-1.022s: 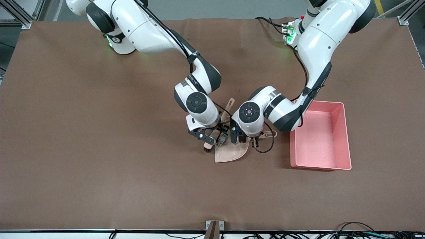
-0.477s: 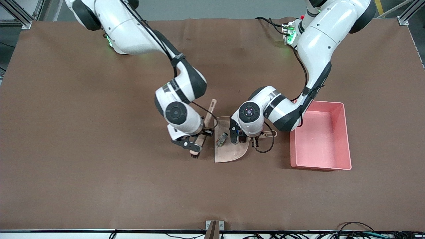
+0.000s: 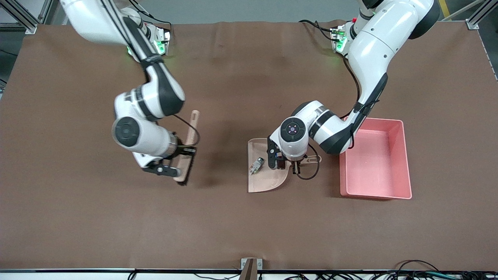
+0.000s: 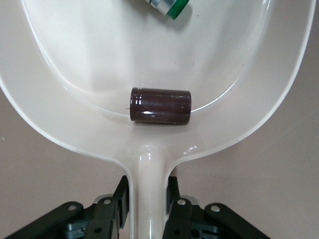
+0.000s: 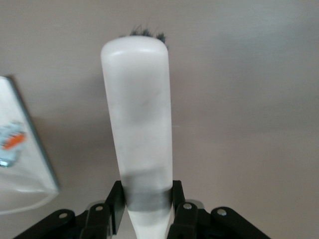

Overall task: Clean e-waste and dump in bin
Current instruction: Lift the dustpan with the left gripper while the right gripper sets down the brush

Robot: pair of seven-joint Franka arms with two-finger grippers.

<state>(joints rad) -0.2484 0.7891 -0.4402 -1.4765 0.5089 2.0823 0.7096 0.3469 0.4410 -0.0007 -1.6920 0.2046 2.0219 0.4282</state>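
The beige dustpan (image 3: 268,181) lies near the middle of the table, and my left gripper (image 3: 297,163) is shut on its handle (image 4: 148,199). Both bits of e-waste are in the pan. The whitish-grey component (image 3: 256,165) with its green part (image 4: 169,6) lies near the open edge. The dark maroon cylinder (image 4: 160,105) rests by the handle end. My right gripper (image 3: 183,161) is shut on the beige brush (image 3: 191,128), over the table toward the right arm's end, its black bristles (image 5: 147,32) pointing down. The pink bin (image 3: 405,155) stands beside the dustpan toward the left arm's end.
A black cable loop (image 3: 309,177) hangs from the left wrist onto the brown table cover between dustpan and bin. In the right wrist view the dustpan's edge (image 5: 30,184) shows at the side. A small bracket (image 3: 251,266) sits at the table's near edge.
My right arm has swung the brush away from the dustpan toward the right arm's end of the table. The dustpan has shifted slightly the same way; the whitish-grey component now lies uncovered in it.
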